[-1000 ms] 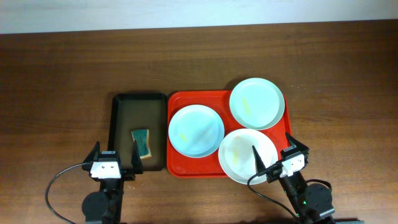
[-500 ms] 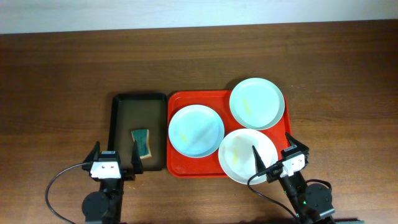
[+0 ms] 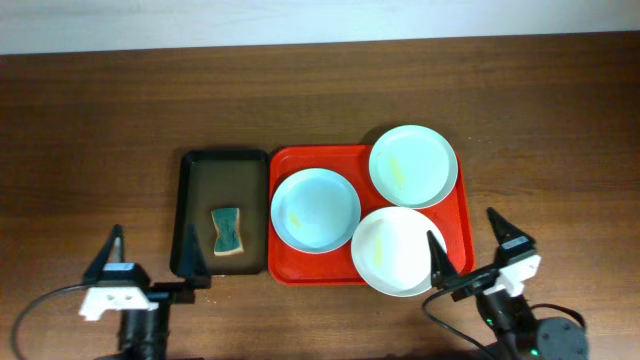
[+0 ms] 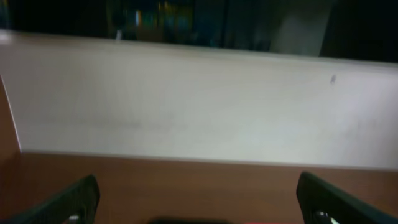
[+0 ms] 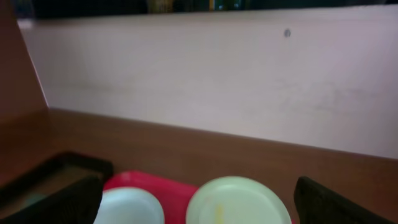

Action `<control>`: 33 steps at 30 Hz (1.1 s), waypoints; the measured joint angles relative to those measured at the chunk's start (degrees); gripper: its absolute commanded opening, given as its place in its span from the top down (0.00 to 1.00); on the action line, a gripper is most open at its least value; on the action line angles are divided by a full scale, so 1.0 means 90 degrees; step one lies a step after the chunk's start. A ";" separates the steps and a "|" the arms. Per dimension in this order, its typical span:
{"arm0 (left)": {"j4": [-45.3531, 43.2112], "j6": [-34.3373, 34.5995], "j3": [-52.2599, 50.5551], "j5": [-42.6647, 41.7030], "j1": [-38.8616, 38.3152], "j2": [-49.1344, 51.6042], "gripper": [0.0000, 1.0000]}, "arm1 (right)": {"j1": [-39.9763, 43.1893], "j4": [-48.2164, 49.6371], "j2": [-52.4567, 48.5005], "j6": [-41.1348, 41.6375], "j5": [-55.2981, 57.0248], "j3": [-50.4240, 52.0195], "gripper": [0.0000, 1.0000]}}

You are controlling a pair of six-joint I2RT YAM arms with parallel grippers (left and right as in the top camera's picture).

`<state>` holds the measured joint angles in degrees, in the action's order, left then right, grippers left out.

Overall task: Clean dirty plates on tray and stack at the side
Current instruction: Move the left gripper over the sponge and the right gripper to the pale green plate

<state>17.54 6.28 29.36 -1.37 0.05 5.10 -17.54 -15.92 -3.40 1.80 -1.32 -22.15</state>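
Risk: white plate (image 3: 398, 250) overhangs near rim of red tray (image 3: 300, 278), close to your right gripper (image 3: 462, 230); a stray nudge tips it. Left gripper (image 4: 198, 186) and right both splayed wide, empty. Sponge (image 3: 228, 230) not yet picked up.

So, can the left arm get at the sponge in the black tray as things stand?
Probably yes: the left gripper is open beside the black tray, and nothing covers the sponge.
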 measured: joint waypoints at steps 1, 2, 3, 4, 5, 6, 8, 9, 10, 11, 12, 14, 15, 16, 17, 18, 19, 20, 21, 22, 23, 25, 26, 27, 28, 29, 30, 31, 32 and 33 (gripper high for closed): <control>0.0279 0.0005 0.0522 0.0000 0.0000 0.0253 0.01 | 0.0000 -0.0053 -0.0158 0.0090 0.0002 -0.0253 0.02; 0.0617 0.0007 0.0957 0.0000 0.0000 0.0495 0.01 | 0.0000 -0.0238 -0.0420 0.0192 0.0015 -0.0610 0.02; 0.0969 0.0012 0.1469 -0.0017 0.0000 0.0848 0.01 | 0.0000 -0.0427 -0.0775 0.0279 0.0022 -0.0996 0.02; 0.1392 0.0022 0.1989 -0.0022 0.0000 0.1256 0.01 | 0.0000 -0.0772 -0.1229 0.0369 0.0022 -0.1622 0.02; 0.1792 0.0024 0.2769 -0.0024 0.0000 0.1996 0.01 | 0.0000 -0.1360 -0.1953 0.0423 0.0002 -0.2086 0.02; 0.1972 0.0024 0.2851 -0.0044 0.0000 0.2108 0.01 | 0.0000 -0.2108 -0.2307 0.0437 -0.0022 -0.2499 0.02; 0.3424 0.0024 0.4102 -0.0427 0.0000 0.3191 0.01 | 0.0007 -0.3155 -0.3844 0.0474 -0.0177 -0.3949 0.02; 0.3781 0.0027 0.4639 -0.0573 -0.0005 0.3810 0.01 | 0.0015 -0.3558 -0.4405 0.0469 -0.0257 -0.4473 0.02; 0.4211 0.0024 0.5008 -0.0678 -0.0005 0.4252 0.01 | 0.0017 -0.3876 -0.4932 0.0471 -0.0386 -0.4947 0.02; 0.4872 0.0029 0.5442 -0.0792 -0.0005 0.4838 0.01 | 0.0017 -0.4218 -0.5605 0.0474 -0.0631 -0.5493 0.02; 0.5404 0.0027 0.5756 -0.0882 -0.0005 0.5462 0.01 | 0.0017 -0.4408 -0.6020 0.0471 -0.0828 -0.5814 0.02; 0.5943 0.0027 0.5899 -0.0933 -0.0005 0.6088 0.01 | 0.0022 -0.4522 -0.6717 0.0474 -0.1273 -0.6183 0.02; 0.6137 0.0027 0.5906 -0.0952 -0.0005 0.6414 0.01 | 0.0022 -0.4476 -0.7036 0.0474 -0.1447 -0.6244 0.01; 0.6312 0.0027 0.5921 -0.0947 -0.0005 0.6674 0.05 | 0.0022 -0.4517 -0.7312 0.0476 -0.1564 -0.6251 0.02; 0.6557 0.0027 0.5933 -0.0916 -0.0005 0.6972 0.34 | 0.0024 -0.4634 -0.7691 0.0471 -0.1851 -0.6254 0.03; 0.6654 0.0019 0.5940 -0.0913 -0.0005 0.7225 0.83 | 0.0024 -0.4758 -0.7987 0.0471 -0.2103 -0.6258 0.39; 0.6798 0.0049 0.5943 -0.0901 -0.0005 0.7424 0.98 | 0.0022 -0.4840 -0.8119 0.0478 -0.2225 -0.6261 0.66; 0.6822 0.0051 0.5943 -0.0894 -0.0005 0.7550 1.00 | 0.0024 -0.4881 -0.8228 0.0476 -0.2293 -0.6266 0.85; 0.6856 0.0058 0.5943 -0.0891 -0.0005 0.7638 1.00 | 0.0022 -0.4918 -0.8349 0.0486 -0.2356 -0.6266 0.96; 0.6914 0.0056 0.5940 -0.0879 -0.0005 0.7754 1.00 | 0.0024 -0.4932 -0.8548 0.0580 -0.2402 -0.6266 0.96; 0.6931 0.0046 0.5940 -0.0869 -0.0005 0.7805 1.00 | 0.0024 -0.4952 -0.8711 0.0687 -0.2407 -0.6266 0.96; 0.6985 0.0046 0.5940 -0.0818 -0.0005 0.7815 1.00 | 0.0024 -0.5042 -0.8959 0.1052 -0.2205 -0.6266 0.64; 0.6989 0.0046 0.5940 -0.0799 -0.0005 0.7815 1.00 | 0.0024 -0.5078 -0.9051 0.1236 -0.2096 -0.6266 0.61; 0.6987 0.0049 0.5933 -0.0777 -0.0005 0.7815 1.00 | 0.0024 -0.5093 -0.9131 0.1338 -0.2021 -0.6266 0.59; 0.6985 0.0049 0.5918 -0.0775 -0.0005 0.7815 1.00 | 0.0024 -0.5098 -0.9207 0.1406 -0.1972 -0.6266 0.59; 0.6970 0.0046 0.5884 -0.0772 -0.0005 0.7815 0.99 | 0.0024 -0.5098 -0.9309 0.1484 -0.1926 -0.6266 0.59; 0.6902 0.0046 0.5780 -0.0772 -0.0005 0.7815 0.97 | 0.0024 -0.5100 -0.9411 0.1530 -0.1887 -0.6266 0.58; 0.6829 0.0046 0.5666 -0.0770 -0.0005 0.7815 0.94 | 0.0024 -0.5095 -0.9527 0.1569 -0.1858 -0.6266 0.58; 0.6688 0.0046 0.5493 -0.0760 -0.0005 0.7815 0.92 | 0.0024 -0.5095 -0.9656 0.1600 -0.1846 -0.6266 0.58; 0.6535 0.0049 0.5328 -0.0753 -0.0005 0.7815 0.91 | 0.0024 -0.5090 -0.9819 0.1613 -0.1834 -0.6268 0.58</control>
<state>76.36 6.72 77.32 -8.14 0.01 75.44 -17.32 -61.73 -91.77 16.32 -17.82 -78.56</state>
